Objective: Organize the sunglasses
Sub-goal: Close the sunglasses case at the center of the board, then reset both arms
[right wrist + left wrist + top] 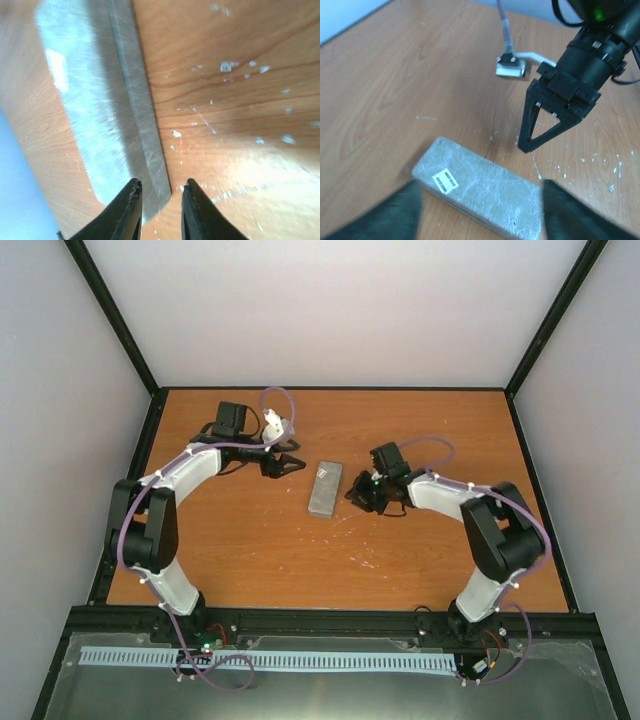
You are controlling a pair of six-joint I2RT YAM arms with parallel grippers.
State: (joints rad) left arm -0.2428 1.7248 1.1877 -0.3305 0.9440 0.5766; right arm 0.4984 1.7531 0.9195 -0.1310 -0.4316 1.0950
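The grey oblong case [325, 487] lies shut in the middle of the table, with a small white label on its lid [445, 180]. The sunglasses are not in view in any frame. My left gripper [285, 462] is open and empty, just left of the case's far end; in the left wrist view its blurred fingers [400, 210] stand wide on both sides of the case [485, 192]. My right gripper [358, 495] is just right of the case, jaws a narrow gap apart and empty. In the right wrist view its tips [161, 186] are at a corner of the case [100, 115].
The brown wooden table [260, 540] carries small white flecks to the right of the case [365, 560]. Black frame rails and pale walls close in the table on three sides. The right arm's wrist with a white cable fitting [512, 67] hangs just beyond the case.
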